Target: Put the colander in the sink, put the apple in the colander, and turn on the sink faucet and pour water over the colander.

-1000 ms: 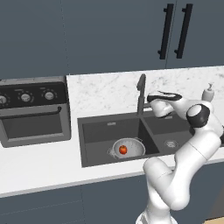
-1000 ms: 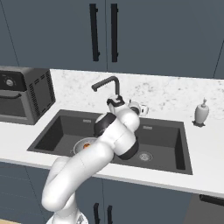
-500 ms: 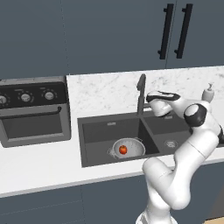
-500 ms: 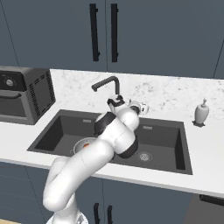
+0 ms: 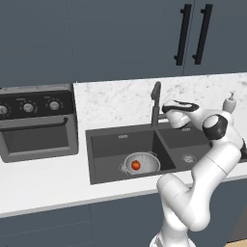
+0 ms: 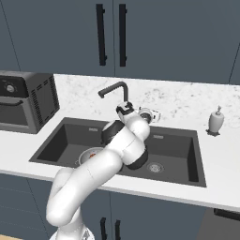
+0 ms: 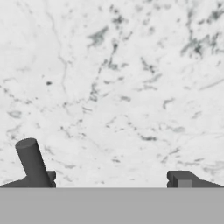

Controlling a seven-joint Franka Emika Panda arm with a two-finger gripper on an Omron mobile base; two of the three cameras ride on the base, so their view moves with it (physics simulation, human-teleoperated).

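Left base view: red-orange apple sits in silvery perforated colander; end effector open.

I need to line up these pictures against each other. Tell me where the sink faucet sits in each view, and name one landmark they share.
Left base view: the sink faucet stands centre-right, behind the divider of the sink, just left of the gripper.
Right base view: the faucet arches at centre, above the arm.
Hand view: a dark rod at lower left, probably its lever.
Shared landmark: the marbled white backsplash.
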